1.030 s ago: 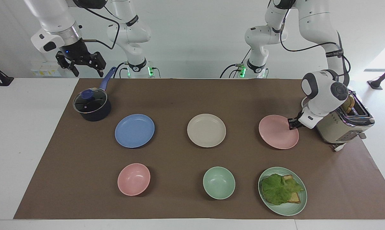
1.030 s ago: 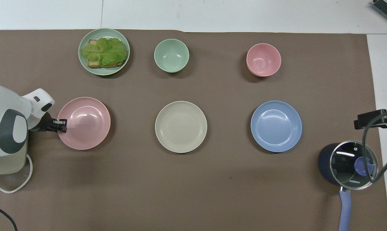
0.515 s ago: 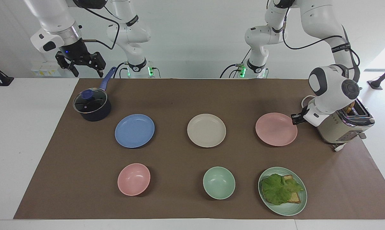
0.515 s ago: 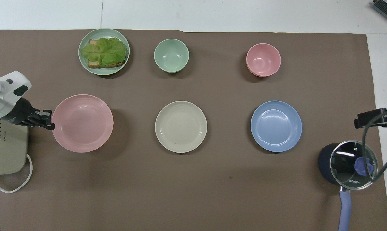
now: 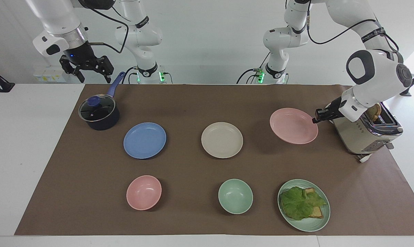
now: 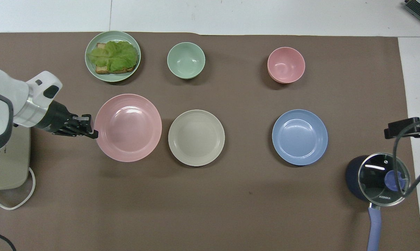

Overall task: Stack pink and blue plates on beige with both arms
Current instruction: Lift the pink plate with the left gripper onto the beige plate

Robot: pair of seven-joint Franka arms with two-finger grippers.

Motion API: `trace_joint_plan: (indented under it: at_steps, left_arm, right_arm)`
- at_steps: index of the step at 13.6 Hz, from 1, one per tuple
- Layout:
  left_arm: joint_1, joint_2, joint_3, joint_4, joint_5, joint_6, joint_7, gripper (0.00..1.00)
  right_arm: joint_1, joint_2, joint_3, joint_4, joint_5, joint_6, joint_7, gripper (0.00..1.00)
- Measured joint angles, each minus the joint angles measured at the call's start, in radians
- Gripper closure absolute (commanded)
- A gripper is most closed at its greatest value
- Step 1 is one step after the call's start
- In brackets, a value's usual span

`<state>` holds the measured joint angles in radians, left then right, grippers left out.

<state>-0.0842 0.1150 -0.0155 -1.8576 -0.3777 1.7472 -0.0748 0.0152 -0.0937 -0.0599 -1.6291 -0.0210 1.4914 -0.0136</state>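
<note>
My left gripper (image 5: 315, 119) (image 6: 92, 130) is shut on the rim of the pink plate (image 5: 293, 125) (image 6: 128, 127) and holds it in the air above the brown mat, beside the beige plate (image 5: 222, 140) (image 6: 196, 137). The beige plate lies flat in the middle of the mat. Flat on the mat toward the right arm's end lies the blue plate (image 5: 145, 140) (image 6: 300, 137). My right gripper (image 5: 88, 68) hangs open in the air over the table's edge by the saucepan, and that arm waits.
A dark saucepan (image 5: 99, 113) (image 6: 377, 177) with a glass lid stands near the right arm. A beige toaster (image 5: 368, 133) sits below the left arm. Farther from the robots stand a pink bowl (image 5: 144, 192), a green bowl (image 5: 235, 196) and a green plate (image 5: 317, 223) with lettuce and bread.
The left gripper closed on the pink plate's rim, lifted it off the mat and carried it toward the beige plate. The right arm has not moved.
</note>
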Motion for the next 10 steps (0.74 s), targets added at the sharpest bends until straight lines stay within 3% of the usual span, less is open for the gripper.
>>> trace_joint_plan:
  at_steps: [6,10]
  left_arm:
    - [-0.319,0.022,-0.004,-0.052,-0.001,0.237,-0.371,1.0]
    - [-0.37,0.069,-0.001,-0.143,-0.001,0.39,-0.39,1.0]
  right_arm:
    - [-0.007,0.0,0.0,-0.005,0.0,0.004,0.0,0.0]
    - [-0.009,-0.001,0.0,-0.007,0.0,0.005,0.0,0.0]
